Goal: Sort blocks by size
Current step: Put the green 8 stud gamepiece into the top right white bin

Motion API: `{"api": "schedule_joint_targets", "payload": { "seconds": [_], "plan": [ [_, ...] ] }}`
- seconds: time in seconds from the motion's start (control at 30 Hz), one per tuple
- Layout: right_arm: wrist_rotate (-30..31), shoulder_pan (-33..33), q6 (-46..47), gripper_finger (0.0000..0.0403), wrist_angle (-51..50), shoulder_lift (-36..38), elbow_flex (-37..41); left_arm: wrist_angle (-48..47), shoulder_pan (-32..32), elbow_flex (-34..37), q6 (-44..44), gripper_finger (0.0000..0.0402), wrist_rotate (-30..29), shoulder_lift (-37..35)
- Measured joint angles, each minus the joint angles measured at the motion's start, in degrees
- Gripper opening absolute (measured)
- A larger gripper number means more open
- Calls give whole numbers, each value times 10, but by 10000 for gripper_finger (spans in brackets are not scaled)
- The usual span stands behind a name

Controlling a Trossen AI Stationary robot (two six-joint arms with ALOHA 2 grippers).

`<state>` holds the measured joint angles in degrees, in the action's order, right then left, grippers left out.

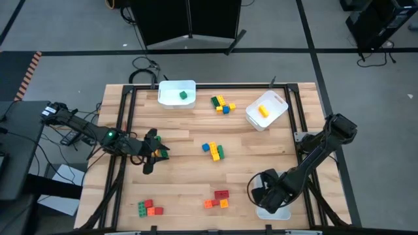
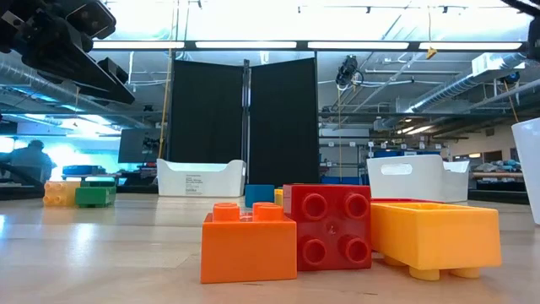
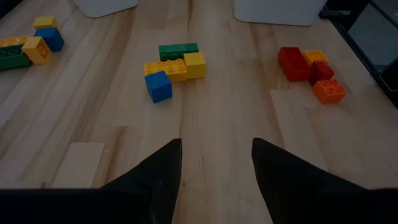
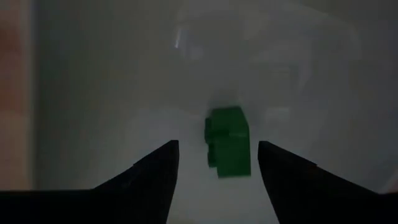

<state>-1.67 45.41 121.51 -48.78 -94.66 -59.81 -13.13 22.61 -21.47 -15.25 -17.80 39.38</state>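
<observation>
While over the near-right bin:
Right gripper (image 4: 214, 168): jaws parted, green block (image 4: 228, 142) lying loose between fingers, inside white bin (image 1: 277, 213) at table's near-right corner.
Left gripper (image 3: 216, 162): jaws apart, empty, near left edge.
Remaining blocks (image 1: 213, 150): scattered mid-table.

- High view: bin (image 1: 274, 212) at lower right mostly hidden under the right arm; its contents not visible there.
- Low view: white bin (image 2: 530, 165) cut off by right edge.
- Low view: person (image 2: 32, 160) at far left blurred.
- Low view: blue block (image 2: 258, 194) half hidden behind the orange block (image 2: 248, 241).
</observation>
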Motion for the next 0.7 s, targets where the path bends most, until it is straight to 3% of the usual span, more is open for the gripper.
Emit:
{"api": "schedule_joint_targets", "payload": {
  "seconds": [0.4, 0.57, 0.7],
  "plan": [
    [25, 0, -41, 236, -17, 89, 0, 0, 0, 0, 1, 203, 0, 0],
    [40, 0, -42, 234, -42, 122, 0, 0, 0, 0, 153, 203, -22, 0],
    [43, 0, -41, 229, -46, 145, 0, 0, 0, 0, 181, 203, -22, 0]
  ]
}}
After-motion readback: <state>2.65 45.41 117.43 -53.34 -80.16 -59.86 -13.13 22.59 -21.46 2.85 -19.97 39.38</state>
